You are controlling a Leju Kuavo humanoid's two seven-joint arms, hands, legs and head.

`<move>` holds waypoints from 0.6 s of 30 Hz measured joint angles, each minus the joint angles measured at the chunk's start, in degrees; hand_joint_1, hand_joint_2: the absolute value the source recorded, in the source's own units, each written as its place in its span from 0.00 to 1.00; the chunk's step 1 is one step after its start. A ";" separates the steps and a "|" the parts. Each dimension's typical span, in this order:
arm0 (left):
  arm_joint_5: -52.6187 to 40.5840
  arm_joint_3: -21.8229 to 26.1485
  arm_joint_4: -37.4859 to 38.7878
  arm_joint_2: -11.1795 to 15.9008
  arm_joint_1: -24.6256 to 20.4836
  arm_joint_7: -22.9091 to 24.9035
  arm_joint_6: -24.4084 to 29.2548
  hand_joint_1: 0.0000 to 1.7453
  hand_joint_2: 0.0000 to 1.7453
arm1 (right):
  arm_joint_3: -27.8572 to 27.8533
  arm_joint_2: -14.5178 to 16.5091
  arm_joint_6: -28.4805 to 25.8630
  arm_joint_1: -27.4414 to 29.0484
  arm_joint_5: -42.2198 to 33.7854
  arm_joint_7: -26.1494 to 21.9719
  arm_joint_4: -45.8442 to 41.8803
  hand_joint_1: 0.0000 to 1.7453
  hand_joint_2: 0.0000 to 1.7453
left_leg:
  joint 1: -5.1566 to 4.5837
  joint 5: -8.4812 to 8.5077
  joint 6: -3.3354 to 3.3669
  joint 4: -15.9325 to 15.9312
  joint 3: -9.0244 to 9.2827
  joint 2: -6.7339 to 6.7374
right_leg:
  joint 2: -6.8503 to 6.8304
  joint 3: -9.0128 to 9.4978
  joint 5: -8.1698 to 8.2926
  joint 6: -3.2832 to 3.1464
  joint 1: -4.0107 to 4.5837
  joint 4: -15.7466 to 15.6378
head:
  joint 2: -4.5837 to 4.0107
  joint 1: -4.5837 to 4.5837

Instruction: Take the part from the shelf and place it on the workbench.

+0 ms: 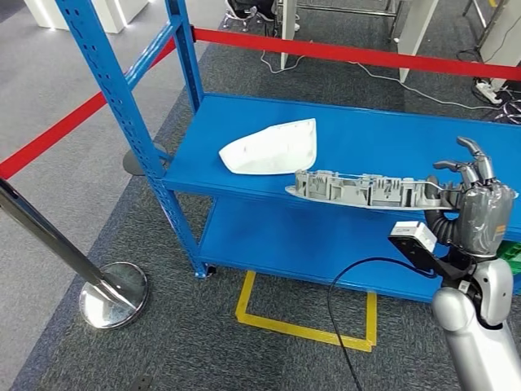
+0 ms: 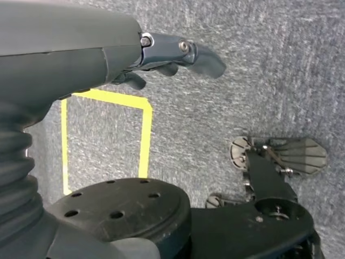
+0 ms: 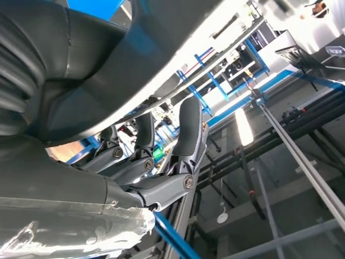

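The right hand [image 1: 478, 195] grasps one end of a long grey ribbed part [image 1: 362, 190], holding it level in front of the blue shelf [image 1: 381, 138], its far end reaching out toward a white curved part [image 1: 270, 148] that lies on the upper shelf board. In the right wrist view the fingers [image 3: 188, 135] curl up against the pale underside of the grey part. The left hand [image 2: 171, 54] hangs over grey carpet, holding nothing, its fingers lightly apart, near a yellow floor marking [image 2: 144, 135].
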 joint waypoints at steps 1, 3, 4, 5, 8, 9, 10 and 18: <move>-0.02 0.01 0.00 0.01 0.05 0.01 0.00 0.00 1.00 | 0.01 0.01 0.00 -0.06 0.01 0.01 0.05 1.00 1.00 | 0.12 -0.05 -0.38 0.10 -0.24 0.07 | -0.04 -0.37 0.23 -0.57 0.04 0.06 | 0.00 -0.01; -0.24 0.02 0.00 0.02 0.14 0.03 -0.03 0.00 1.00 | -0.03 0.01 -0.07 -0.07 0.13 0.10 0.06 1.00 1.00 | 0.33 -3.01 -1.07 2.44 -1.29 0.29 | -0.22 -1.35 1.19 -1.63 0.05 0.09 | 0.00 -0.14; -0.39 0.02 0.00 0.00 0.11 0.05 -0.05 0.00 1.00 | -0.09 0.01 -0.11 0.03 0.18 0.17 0.05 1.00 1.00 | 0.39 -5.87 -1.32 5.33 -2.21 0.41 | -0.29 -1.92 1.73 -1.99 0.08 0.07 | 0.00 -0.22; -0.54 0.00 0.00 -0.03 0.04 0.08 -0.08 0.00 1.00 | -0.20 0.01 -0.16 0.27 0.22 0.25 0.02 1.00 1.00 | 0.40 -8.90 -1.50 9.13 -3.23 0.45 | -0.37 -2.57 2.24 -2.19 0.16 0.07 | 0.00 -0.29; -0.48 -0.01 0.00 -0.08 -0.13 0.11 -0.10 0.00 1.00 | -0.52 0.01 0.08 0.82 0.04 0.14 -0.08 1.00 1.00 | 0.43 -12.55 -1.56 16.88 -3.76 0.45 | -0.69 -4.69 3.77 -2.31 0.50 0.14 | 0.00 -0.31; -0.30 0.00 0.00 -0.08 -0.14 0.10 -0.10 0.00 1.00 | -0.54 0.01 0.31 0.64 -0.01 0.03 -0.07 1.00 1.00 | 0.43 -11.79 -1.40 16.03 -2.23 0.46 | -0.74 -5.42 4.29 -2.25 0.60 0.16 | 0.00 -0.32; -0.12 0.01 0.00 -0.08 -0.17 0.07 -0.09 0.00 1.00 | -0.53 0.01 0.52 0.31 0.02 -0.07 -0.03 1.00 1.00 | 0.43 -10.77 -1.17 13.42 0.23 0.46 | -0.73 -6.08 4.81 -2.14 0.68 0.17 | 0.00 -0.32; 0.13 0.03 0.00 0.01 -0.39 -0.06 0.00 0.00 1.00 | -0.05 0.09 0.70 -0.88 0.32 0.03 0.59 1.00 1.00 | -0.35 -8.87 1.43 -0.15 8.61 0.51 | -1.01 -8.42 5.91 -0.05 0.25 0.99 | 0.00 -0.34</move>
